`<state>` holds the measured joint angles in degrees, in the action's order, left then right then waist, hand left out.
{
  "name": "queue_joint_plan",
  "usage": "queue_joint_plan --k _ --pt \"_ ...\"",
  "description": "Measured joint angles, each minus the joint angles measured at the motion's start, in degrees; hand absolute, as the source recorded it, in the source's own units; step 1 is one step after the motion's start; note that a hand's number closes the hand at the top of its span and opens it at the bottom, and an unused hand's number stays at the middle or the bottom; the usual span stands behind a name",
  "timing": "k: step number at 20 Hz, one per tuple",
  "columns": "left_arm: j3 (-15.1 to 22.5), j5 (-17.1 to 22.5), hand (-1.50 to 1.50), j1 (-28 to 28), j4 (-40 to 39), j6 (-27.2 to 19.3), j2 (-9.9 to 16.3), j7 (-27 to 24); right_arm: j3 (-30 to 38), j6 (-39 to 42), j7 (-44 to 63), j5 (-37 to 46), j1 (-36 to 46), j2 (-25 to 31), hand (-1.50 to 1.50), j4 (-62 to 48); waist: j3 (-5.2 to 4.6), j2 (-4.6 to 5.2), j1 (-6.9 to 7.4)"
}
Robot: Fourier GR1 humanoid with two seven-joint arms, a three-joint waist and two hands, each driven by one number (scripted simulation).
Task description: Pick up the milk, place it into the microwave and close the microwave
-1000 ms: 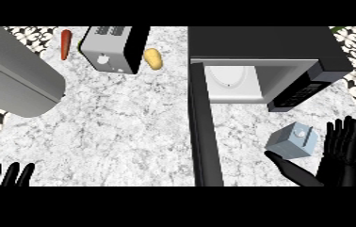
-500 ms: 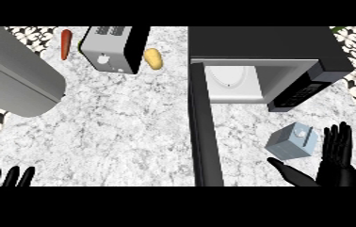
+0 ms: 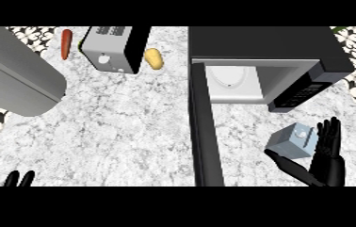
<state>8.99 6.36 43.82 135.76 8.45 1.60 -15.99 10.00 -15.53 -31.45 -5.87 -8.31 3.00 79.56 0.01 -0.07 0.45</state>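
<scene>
Left hand (image 3: 19, 179) at 7 o'clock edge, only fingertips showing, straight and holding nothing. Carrot (image 3: 66, 44), toaster (image 3: 115, 48), potato (image 3: 154, 58) along 10–11 o'clock on marble counter (image 3: 118, 127). Microwave (image 3: 268, 63) at 1–2 o'clock, door (image 3: 205, 127) swung open. Milk (image 3: 293, 140) at 4 o'clock on counter, outside microwave. Right hand (image 3: 325, 160) just beside milk, fingers spread wide, thumb in front of carton's near side; contact cannot be told.

The white-and-grey marbled counter (image 3: 132, 122) carries a black microwave (image 3: 271, 47) at its far right, door (image 3: 205, 127) swung open toward the near edge. A pale blue milk carton (image 3: 292, 140) stands near the right edge in front of it. Along the far edge lie a carrot (image 3: 66, 44), a toaster (image 3: 115, 48) and a potato (image 3: 154, 58), with a large grey slab-shaped thing (image 3: 24, 82) at the left edge.
</scene>
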Motion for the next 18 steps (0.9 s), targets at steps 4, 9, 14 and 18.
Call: queue_joint_plan --k 4,9,14,18 --pt "0.3 -0.3 -1.50 1.2 0.6 0.2 -0.2 -0.5 2.8 -2.0 -2.3 0.5 2.8 0.9 -1.50 -6.8 0.01 0.02 0.12" --pt "-0.8 0.3 -1.50 0.1 0.1 0.2 -0.1 0.5 5.8 -3.7 -5.0 0.9 3.8 2.3 -1.50 -13.6 0.01 0.05 -0.02" --pt "0.9 -1.1 -1.50 0.4 0.3 -0.1 -0.7 0.5 8.9 2.1 -9.2 -2.2 5.6 5.3 -1.50 -21.5 0.02 0.04 0.00" --pt "0.4 -0.3 -1.50 0.7 1.2 0.1 -0.4 1.0 7.1 12.6 -10.6 -4.5 7.1 6.3 -1.50 -25.2 0.07 0.06 0.23"
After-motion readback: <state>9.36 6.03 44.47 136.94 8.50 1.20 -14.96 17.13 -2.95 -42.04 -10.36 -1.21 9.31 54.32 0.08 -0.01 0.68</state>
